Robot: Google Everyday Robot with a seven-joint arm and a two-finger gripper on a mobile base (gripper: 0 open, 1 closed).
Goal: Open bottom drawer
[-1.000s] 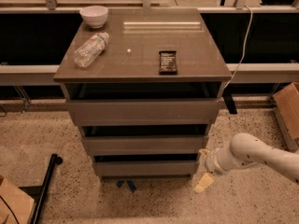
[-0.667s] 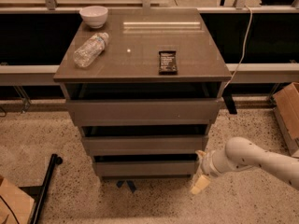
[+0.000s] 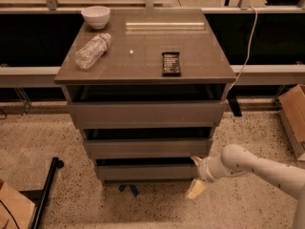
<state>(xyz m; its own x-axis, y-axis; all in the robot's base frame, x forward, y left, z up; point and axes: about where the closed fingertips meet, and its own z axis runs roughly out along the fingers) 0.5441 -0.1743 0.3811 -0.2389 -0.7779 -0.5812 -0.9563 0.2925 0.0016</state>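
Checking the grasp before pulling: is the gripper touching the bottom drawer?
Cannot tell. Camera view: the gripper sits at the right end of the bottom drawer, jaws spread, but neither contact nor gap shows plainly.

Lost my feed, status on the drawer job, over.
Hand open at right end of bottom drawer. Drawer looks closed. Nothing blocking its front.

bottom drawer (image 3: 145,171) grey-brown | gripper (image 3: 196,175) cream, at its right end | floor (image 3: 43,137) speckled beige | bowl (image 3: 96,16) white
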